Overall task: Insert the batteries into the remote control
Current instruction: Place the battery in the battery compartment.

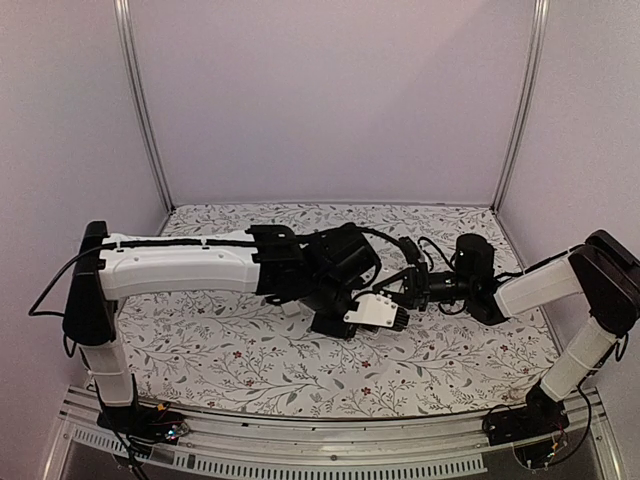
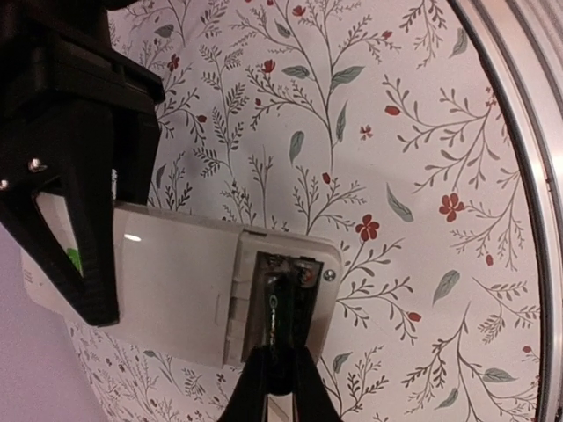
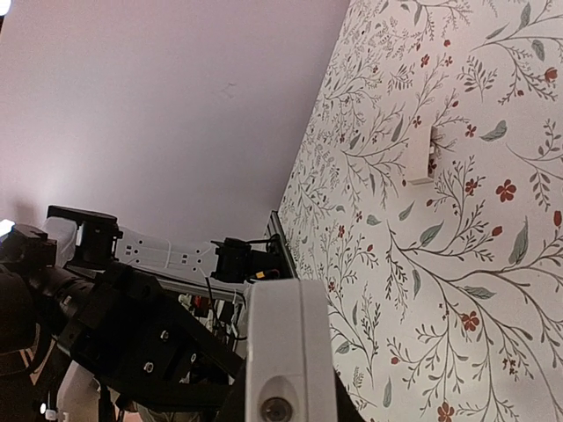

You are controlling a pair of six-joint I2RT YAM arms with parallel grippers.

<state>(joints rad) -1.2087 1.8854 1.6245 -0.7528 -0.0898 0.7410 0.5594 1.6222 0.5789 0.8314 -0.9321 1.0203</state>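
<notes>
Black left jaws: pinching shut on the tail of a battery [image 2: 274, 303], which is lying lengthwise in the open back of the remote control [image 2: 176, 290].
Right jaws: clamping the remote control at its other end, holding it back-up above the desk [image 2: 422, 132].
Handling: the battery is looking light, hard and slick, wanting a mid-length grip; the remote's thin shell is asking for gentle pressure on its long edges.
Cover plate [image 3: 420, 156]: lying apart on the desk.
</notes>
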